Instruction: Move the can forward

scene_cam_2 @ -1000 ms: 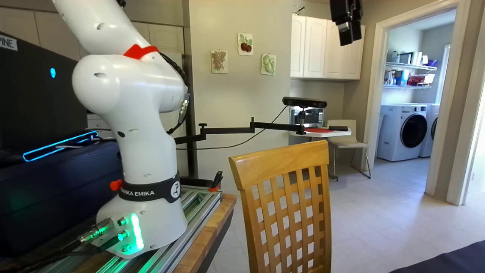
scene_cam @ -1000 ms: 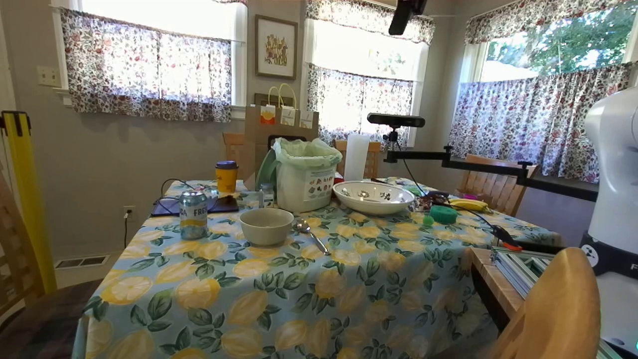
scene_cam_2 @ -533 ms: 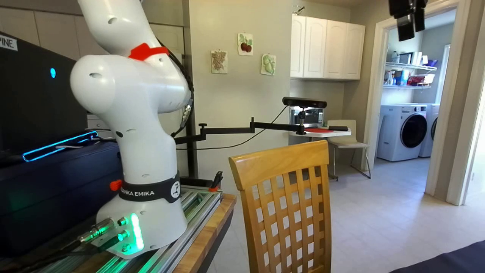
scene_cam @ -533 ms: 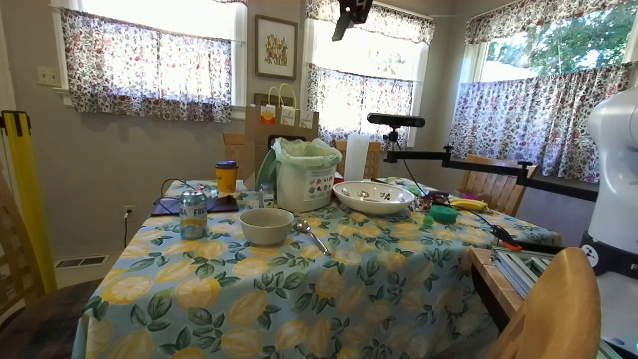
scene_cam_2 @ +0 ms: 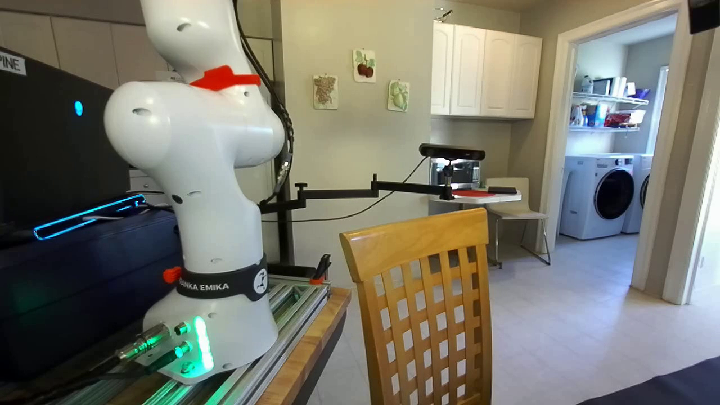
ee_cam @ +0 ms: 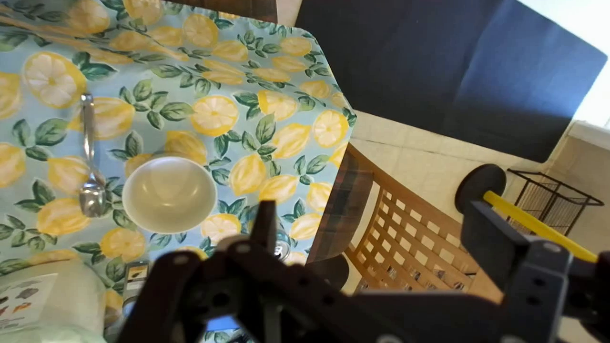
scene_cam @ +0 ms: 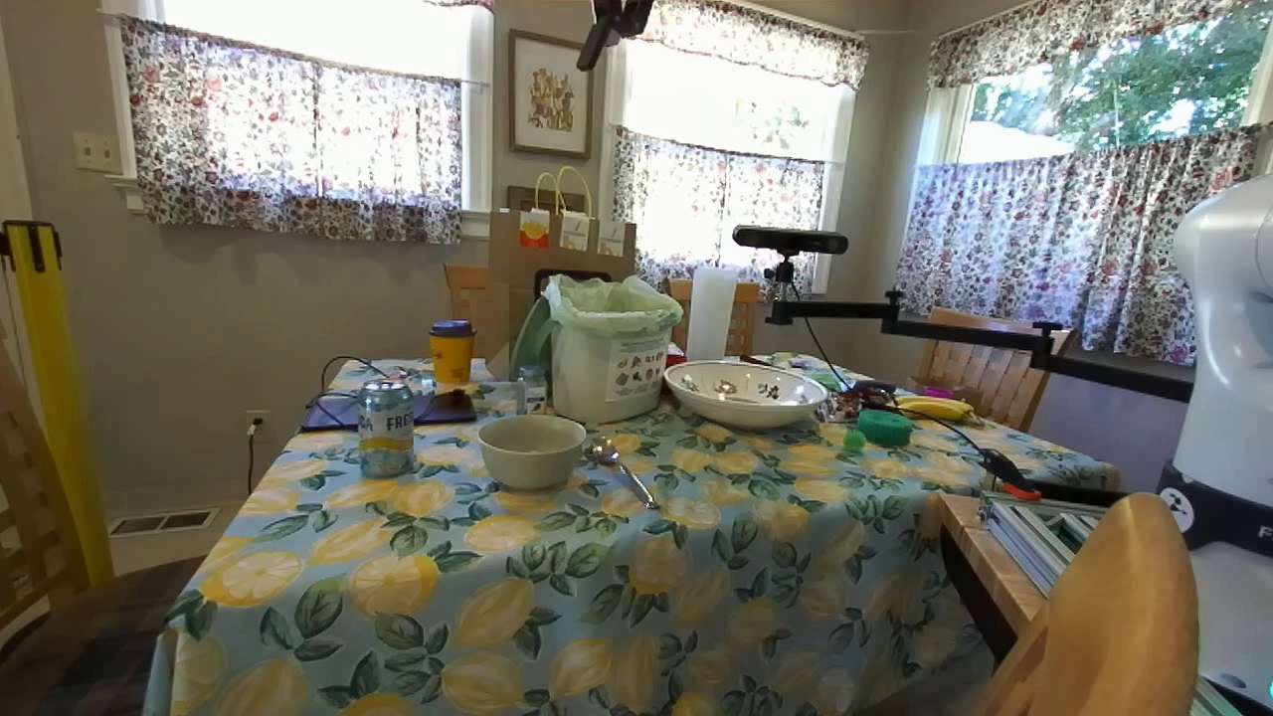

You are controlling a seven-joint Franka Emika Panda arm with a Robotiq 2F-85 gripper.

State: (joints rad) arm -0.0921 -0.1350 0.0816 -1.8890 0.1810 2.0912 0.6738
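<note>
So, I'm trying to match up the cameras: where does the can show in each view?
In an exterior view: the can stands upright, left of centre, to the left of the bowl.
In an exterior view with white cabinets: not in it.
In the wrist view: the can is below centre, lower right of the bowl, partly hidden by the end effector.
Shared landmark: the bowl, in both views that show the can.

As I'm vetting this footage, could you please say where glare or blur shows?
In an exterior view, daylight bleaches the leftmost white-framed window; in the wrist view, the black two-fingered gripper looks unfocused, and light reflects inside the round cream bowl.
</note>
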